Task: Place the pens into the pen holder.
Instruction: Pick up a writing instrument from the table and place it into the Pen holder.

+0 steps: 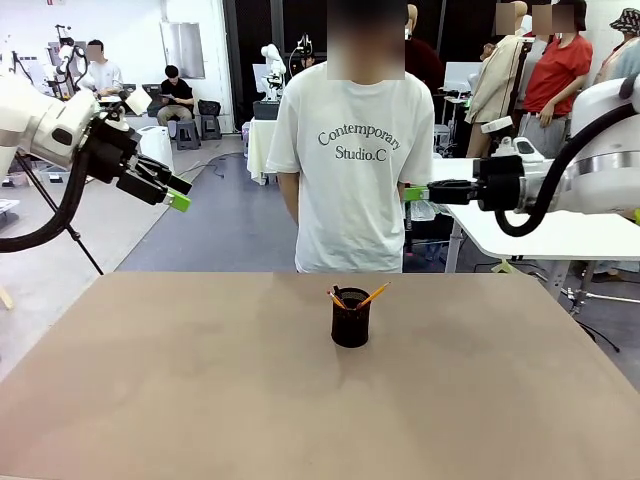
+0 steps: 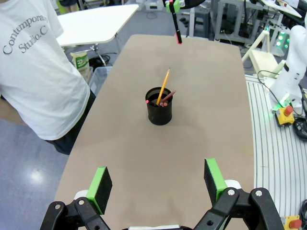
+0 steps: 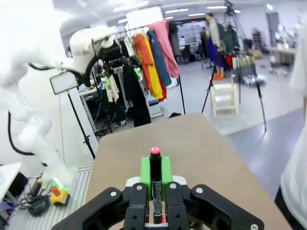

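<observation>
The black mesh pen holder (image 1: 350, 322) (image 2: 159, 109) stands upright near the middle of the table. A yellow-orange pencil (image 1: 373, 294) (image 2: 164, 86) and a dark reddish one (image 2: 168, 97) lean inside it. My right gripper (image 1: 415, 193) (image 3: 154, 168) (image 2: 171, 5) hovers high at the right, well above the table, shut on a black marker (image 3: 155, 189) (image 2: 176, 26) with a pink tip. High at the far left, my left gripper (image 1: 178, 195) (image 2: 158, 177) is open, with nothing between its green pads.
A person in a white T-shirt (image 1: 350, 150) stands at the far edge of the brown table (image 1: 150, 380), hands behind the back. A white table (image 1: 560, 235) sits behind my right arm. Other people and equipment are farther back in the room.
</observation>
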`<control>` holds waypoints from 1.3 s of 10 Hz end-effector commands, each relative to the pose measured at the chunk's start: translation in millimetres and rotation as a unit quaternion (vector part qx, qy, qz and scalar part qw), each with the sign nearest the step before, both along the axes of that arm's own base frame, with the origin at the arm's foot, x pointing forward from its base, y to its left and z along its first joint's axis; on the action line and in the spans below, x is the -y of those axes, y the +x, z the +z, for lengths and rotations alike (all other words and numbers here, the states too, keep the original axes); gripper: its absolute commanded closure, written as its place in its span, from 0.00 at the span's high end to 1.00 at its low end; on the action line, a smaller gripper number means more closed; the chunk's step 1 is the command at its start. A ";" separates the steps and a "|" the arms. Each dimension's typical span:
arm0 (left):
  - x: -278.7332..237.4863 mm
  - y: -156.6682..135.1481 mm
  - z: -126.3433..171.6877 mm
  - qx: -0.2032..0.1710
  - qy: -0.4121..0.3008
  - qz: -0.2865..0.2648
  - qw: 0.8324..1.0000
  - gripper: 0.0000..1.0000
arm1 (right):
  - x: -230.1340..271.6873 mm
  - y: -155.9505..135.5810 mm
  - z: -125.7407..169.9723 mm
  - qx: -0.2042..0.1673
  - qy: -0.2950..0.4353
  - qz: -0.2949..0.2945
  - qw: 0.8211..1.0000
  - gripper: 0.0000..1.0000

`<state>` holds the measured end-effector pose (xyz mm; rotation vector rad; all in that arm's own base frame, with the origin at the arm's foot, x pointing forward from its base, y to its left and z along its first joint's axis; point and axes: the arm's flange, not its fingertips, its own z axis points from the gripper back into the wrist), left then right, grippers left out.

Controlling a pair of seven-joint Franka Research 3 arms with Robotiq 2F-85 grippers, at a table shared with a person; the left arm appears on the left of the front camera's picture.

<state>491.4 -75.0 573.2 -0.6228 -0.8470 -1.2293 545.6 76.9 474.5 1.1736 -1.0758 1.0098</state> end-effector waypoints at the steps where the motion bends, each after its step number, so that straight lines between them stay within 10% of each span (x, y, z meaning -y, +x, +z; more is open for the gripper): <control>1: -2.2 -0.3 0.3 -0.001 0.001 0.002 1.000 1.00 | -29.7 5.5 -22.4 0.066 0.011 0.018 0.998 0.00; 6: -2.2 -0.3 0.3 -0.001 0.001 0.002 1.000 1.00 | -88.8 17.5 -71.5 0.143 -0.023 0.028 0.989 0.00; 13: -2.2 -0.3 0.3 -0.001 0.001 0.002 1.000 1.00 | -94.5 46.0 -142.6 0.127 -0.056 -0.015 0.990 0.00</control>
